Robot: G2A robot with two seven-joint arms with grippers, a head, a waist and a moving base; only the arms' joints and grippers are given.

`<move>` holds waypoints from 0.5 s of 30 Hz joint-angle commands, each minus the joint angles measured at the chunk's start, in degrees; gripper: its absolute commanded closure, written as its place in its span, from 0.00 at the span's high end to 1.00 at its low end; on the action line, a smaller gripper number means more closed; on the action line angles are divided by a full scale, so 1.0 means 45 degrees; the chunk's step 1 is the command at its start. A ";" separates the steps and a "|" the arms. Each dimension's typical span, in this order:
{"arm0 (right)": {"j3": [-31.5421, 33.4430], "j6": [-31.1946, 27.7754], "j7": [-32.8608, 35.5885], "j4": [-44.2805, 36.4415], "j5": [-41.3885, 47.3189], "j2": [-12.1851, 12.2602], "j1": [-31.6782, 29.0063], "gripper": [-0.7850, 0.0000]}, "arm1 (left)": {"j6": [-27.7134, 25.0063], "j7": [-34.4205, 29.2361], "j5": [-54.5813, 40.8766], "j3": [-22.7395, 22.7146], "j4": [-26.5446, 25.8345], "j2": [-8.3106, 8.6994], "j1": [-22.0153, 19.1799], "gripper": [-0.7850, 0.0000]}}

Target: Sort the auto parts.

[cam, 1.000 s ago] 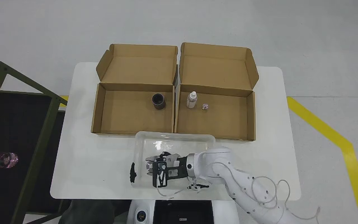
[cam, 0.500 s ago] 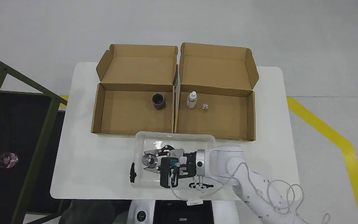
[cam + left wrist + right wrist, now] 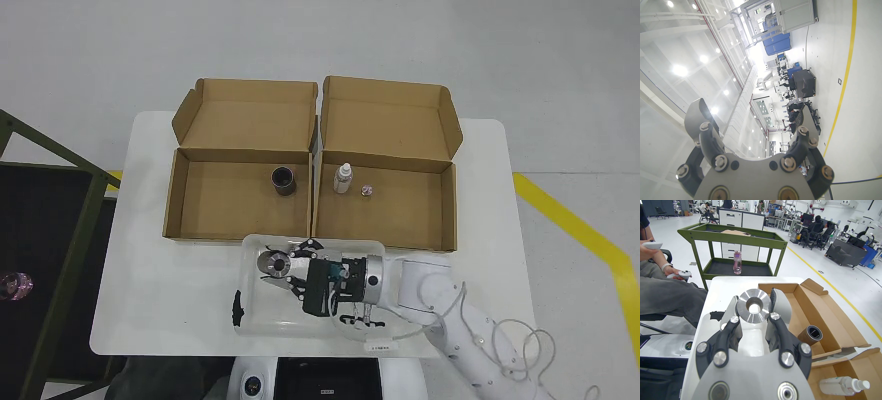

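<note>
My right gripper (image 3: 284,268) is over the left part of the clear plastic tray (image 3: 372,243) at the table's front, shut on a silver metal ring (image 3: 271,264). In the right wrist view the silver metal ring (image 3: 754,308) sits clamped between the two fingers, its hole facing the camera. The left cardboard box (image 3: 190,215) holds a dark cylinder (image 3: 283,181). The right cardboard box (image 3: 445,215) holds a white bottle (image 3: 343,179) and a small round part (image 3: 367,189). My left gripper (image 3: 753,117) is open with nothing in it and points across the room, tilted slightly up.
A black piece (image 3: 237,308) lies on the table by the tray's left edge. Both boxes have their lids folded back. A green cart (image 3: 738,255) stands off the table's left side.
My right gripper has shifted towards the back of the tray and turned, carrying the silver ring with it. The boxes and their contents have not moved.
</note>
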 commanded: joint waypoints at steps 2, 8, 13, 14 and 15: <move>-0.0049 0.0178 0.0125 0.0197 0.0163 -0.0029 0.0192 0.00 | 0.0000 0.0000 0.0000 0.0000 0.0000 0.0000 0.0000 1.00; -0.0321 0.0494 0.0706 0.0777 0.0775 -0.0160 0.0921 0.00 | 0.0000 0.0000 0.0000 0.0000 0.0000 0.0000 0.0000 1.00; -0.0696 0.0727 0.1402 0.1612 0.1397 -0.0352 0.1956 0.00 | 0.0000 0.0000 0.0000 0.0000 0.0000 0.0000 0.0000 1.00; -0.0757 0.0868 0.1479 0.1810 0.1497 -0.0400 0.2183 0.00 | 0.0000 0.0000 0.0000 0.0000 0.0000 0.0000 0.0000 1.00; -0.0862 0.0907 0.1618 0.2013 0.1524 -0.0447 0.2424 0.00 | 0.0000 0.0000 0.0000 0.0000 0.0000 0.0000 0.0000 1.00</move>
